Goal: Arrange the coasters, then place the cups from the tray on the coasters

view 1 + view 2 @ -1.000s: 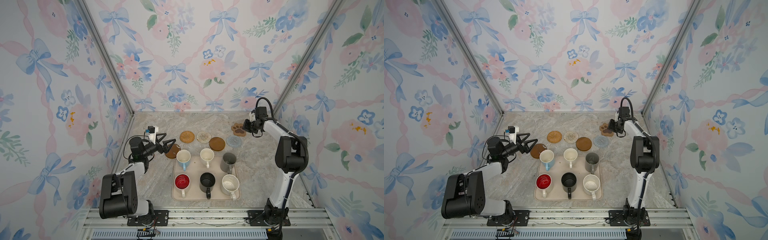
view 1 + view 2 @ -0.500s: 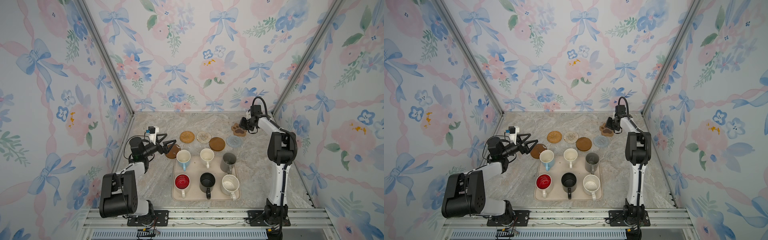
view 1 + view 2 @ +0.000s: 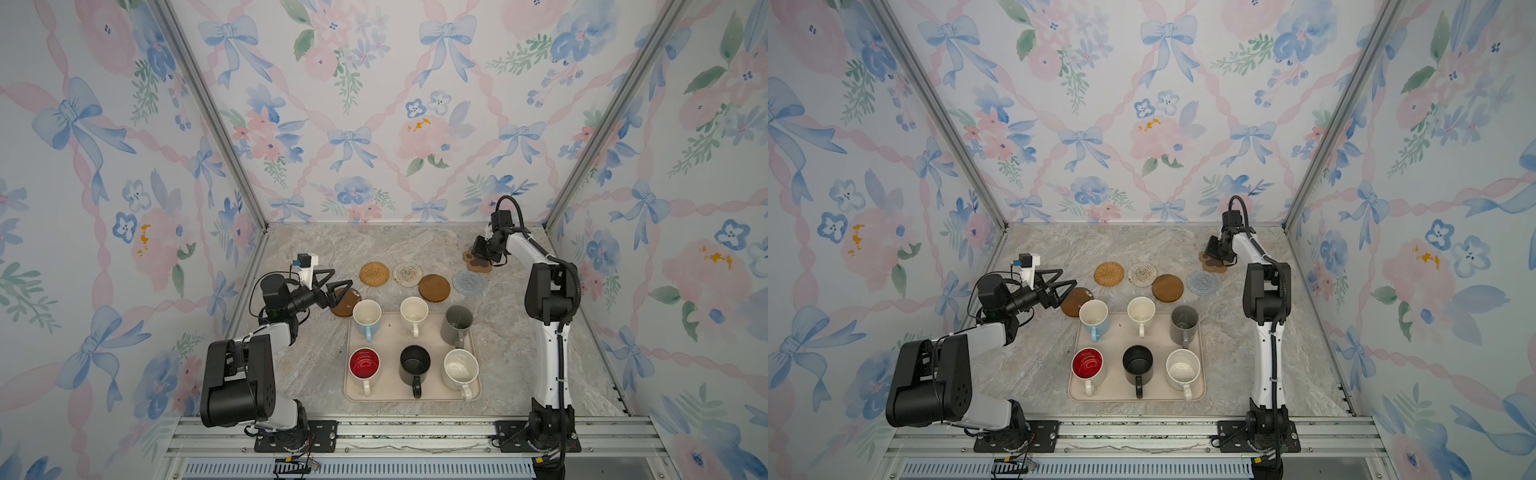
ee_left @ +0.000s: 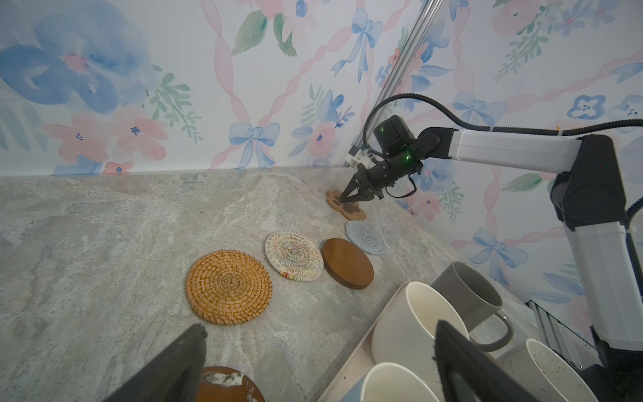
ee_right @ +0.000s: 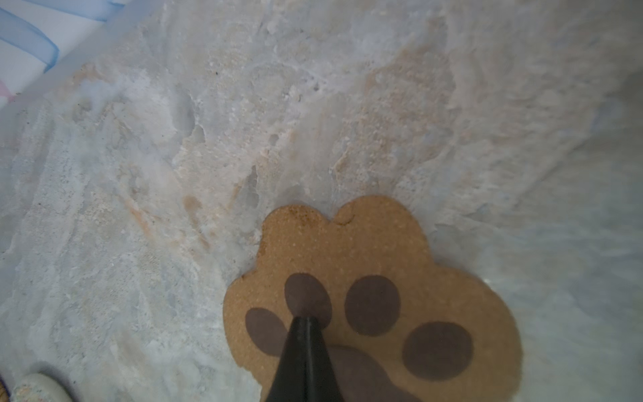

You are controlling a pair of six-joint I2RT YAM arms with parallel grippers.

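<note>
Six cups stand on the beige tray (image 3: pixel 411 398): light blue (image 3: pixel 367 318), cream (image 3: pixel 414 311), grey (image 3: pixel 457 322), red-inside (image 3: pixel 364 363), black (image 3: pixel 414 361), speckled (image 3: pixel 459 368). Behind the tray lie the rattan coaster (image 3: pixel 374 274), cream woven coaster (image 3: pixel 407 274), a brown disc (image 3: pixel 434 288) and the blue-grey coaster (image 3: pixel 468 282). My left gripper (image 3: pixel 341 279) (image 4: pixel 318 327) hangs open and empty above a second brown disc (image 3: pixel 344 308). My right gripper (image 5: pixel 304 318) (image 3: pixel 474 256) is shut, its tips resting on top of the paw coaster (image 5: pixel 382 236) at the back right.
Floral walls close the marble table (image 3: pixel 316 365) on three sides, and the paw coaster lies near the right wall's corner post (image 3: pixel 552 216). A metal rail (image 3: pixel 415 432) runs along the front edge. The tray's left rim is close to the left gripper.
The right arm's elbow has swung left and its shut gripper has shifted slightly left over the paw coaster. The left arm has barely moved.
</note>
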